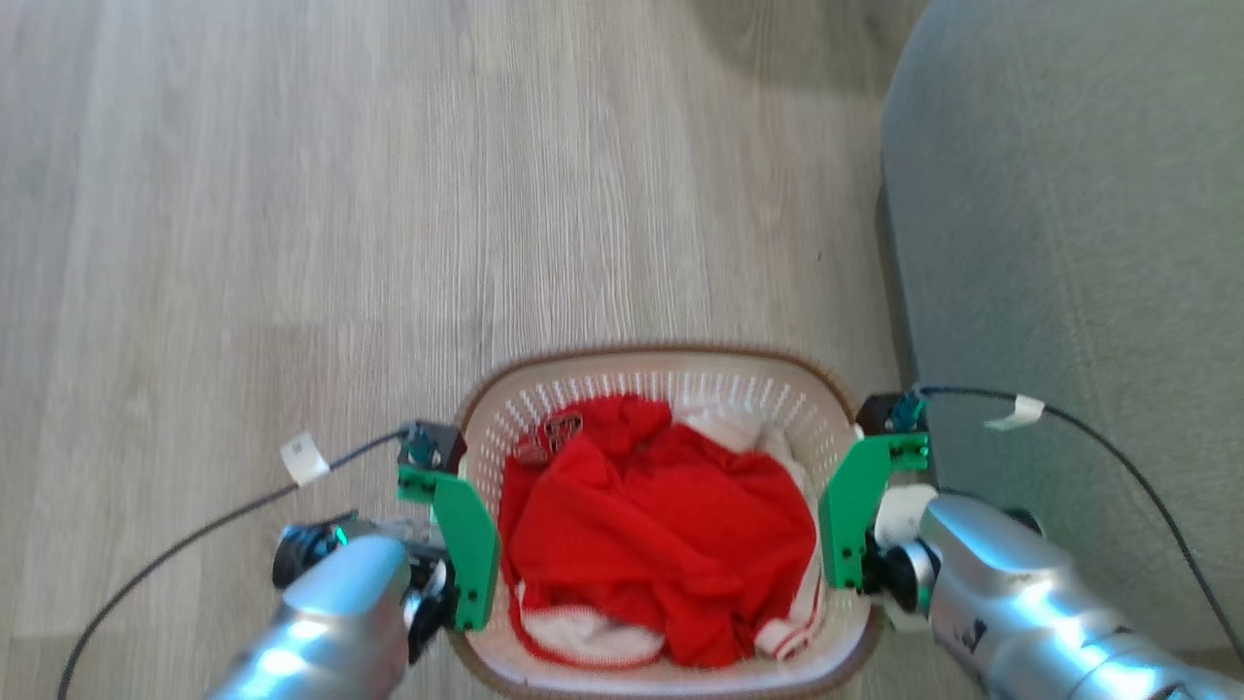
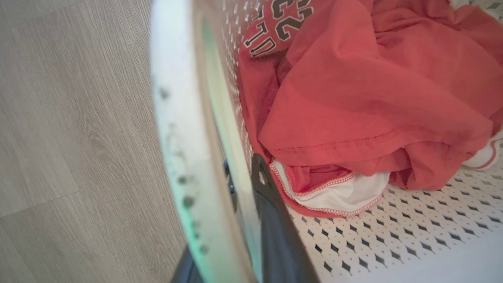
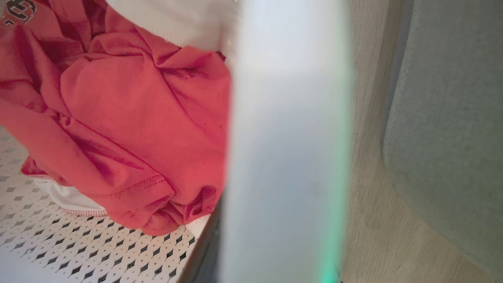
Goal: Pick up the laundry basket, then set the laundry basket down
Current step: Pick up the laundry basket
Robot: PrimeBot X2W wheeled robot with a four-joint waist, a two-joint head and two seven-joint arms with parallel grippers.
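Floor: pale grey wood-look planks [image 1: 292, 194] fill the head view; grey upholstered furniture [image 1: 1069, 243] stands along the right.
Basket, head view: the laundry basket [image 1: 661, 352] sits low in the middle, close to the robot and beside the furniture. Whether it rests on the floor or hangs clear I cannot tell.
Contents: a crumpled red garment [image 1: 661, 525] covers most of the inside, with white cloth [image 1: 729, 423] behind it.
Arms, head view: the left tool [image 1: 466, 544] is at the basket's left rim and the right tool [image 1: 850, 525] at its right rim. A dark cable [image 1: 194, 530] trails from the left one.
Left wrist view: the basket's white rim [image 2: 173, 118] runs up the middle. One dark finger [image 2: 275, 228] lies inside against the perforated wall and the other just outside, so the left tool is clenched on the laundry basket's edge.
Left wrist contents: the red garment, with dark printed lettering [image 2: 275, 27], lies on the perforated bottom.
Right wrist view: a blurred white band of rim [image 3: 287, 137] rises through the middle, and one dark finger [image 3: 210, 243] shows on its inner side.
Right tool state: it straddles the rim, but I cannot tell whether it is clenched.
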